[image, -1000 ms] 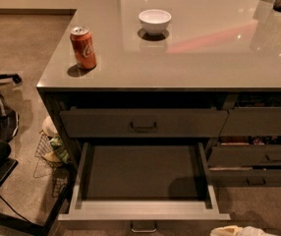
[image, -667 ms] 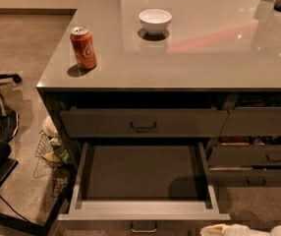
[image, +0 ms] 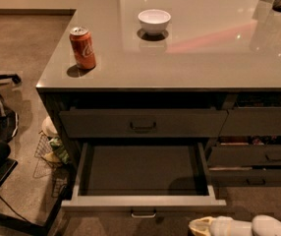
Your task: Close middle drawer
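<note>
**Middle drawer stands partly out – a square push will shut it**

The middle drawer (image: 140, 168) hangs out of the counter (image: 204, 58), in the left-hand stack and directly below the closed top drawer (image: 143, 123). It is pulled so far from the counter's front face that much of its dark floor shows, and nothing can be seen lying in it. The gripper (image: 202, 225) sits low in front of the counter, further out than the drawer's front panel and off towards the counter's right half. It is against the panel. It is closed; whether it has hold of anything cannot be told.

The drawer's long axis runs left to right, parallel to the counter's front edge. Its front panel and small pull handle (image: 143, 214) face outward, away from the counter, and its travel runs straight back under the counter top.

My judgement is that the step in hand is the push, with the drawer already sliding in. To do it well, bring the gripper across towards the counter's left until it lines up with the handle. Then press flat on the panel near its middle and drive straight in towards the counter. A push at the right-hand corner would likely skew so wide a drawer on its runners – keep it central and steady until the panel sits flush with the counter's other fronts.
</note>
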`<state>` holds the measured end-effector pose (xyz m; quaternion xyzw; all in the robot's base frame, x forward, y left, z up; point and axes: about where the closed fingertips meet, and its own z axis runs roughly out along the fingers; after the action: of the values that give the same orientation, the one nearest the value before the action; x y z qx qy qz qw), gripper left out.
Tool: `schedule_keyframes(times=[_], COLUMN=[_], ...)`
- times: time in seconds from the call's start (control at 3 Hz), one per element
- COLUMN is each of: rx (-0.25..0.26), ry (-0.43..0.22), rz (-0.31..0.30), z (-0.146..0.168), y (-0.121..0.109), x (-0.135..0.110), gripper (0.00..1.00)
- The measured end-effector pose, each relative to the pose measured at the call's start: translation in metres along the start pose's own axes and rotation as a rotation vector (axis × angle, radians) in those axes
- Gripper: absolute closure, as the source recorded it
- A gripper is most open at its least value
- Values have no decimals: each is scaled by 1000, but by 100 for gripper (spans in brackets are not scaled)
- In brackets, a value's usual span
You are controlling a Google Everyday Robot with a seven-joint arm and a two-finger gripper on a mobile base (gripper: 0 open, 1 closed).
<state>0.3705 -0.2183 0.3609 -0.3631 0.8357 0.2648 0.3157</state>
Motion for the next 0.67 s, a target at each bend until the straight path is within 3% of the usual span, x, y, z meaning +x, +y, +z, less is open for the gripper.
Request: schedule_keyframes(times=[0.33, 0.67], rx=[0, 3], ry=[0, -38], rz=[0, -63], z=[0, 15], y=[0, -29], x=[0, -45], gripper=[100, 100])
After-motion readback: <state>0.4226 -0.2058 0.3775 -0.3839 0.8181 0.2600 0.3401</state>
